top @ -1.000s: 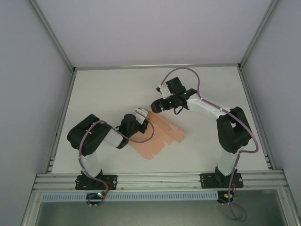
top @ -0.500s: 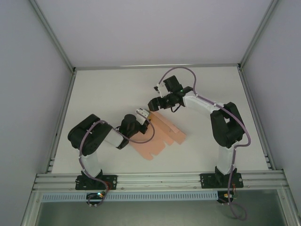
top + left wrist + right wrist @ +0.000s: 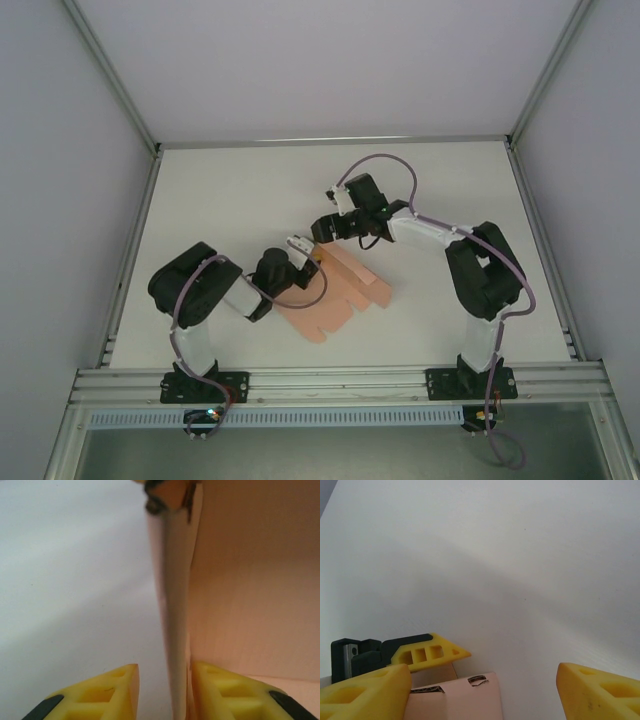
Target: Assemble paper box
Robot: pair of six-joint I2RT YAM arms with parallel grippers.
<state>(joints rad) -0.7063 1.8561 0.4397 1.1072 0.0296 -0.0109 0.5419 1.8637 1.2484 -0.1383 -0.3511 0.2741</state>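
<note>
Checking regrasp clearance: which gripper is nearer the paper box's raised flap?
Left. The left gripper straddles the raised flap of the paper box, jaws parted around it. The right gripper hangs open over the box's far corner.

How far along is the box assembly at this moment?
Early. Done: one wall of the paper box is folded up; its tabbed near part lies flat. In hand: the left gripper straddles an upright flap, jaws loose; the right gripper hovers open at that corner. Left: the other walls and tabs.
</note>
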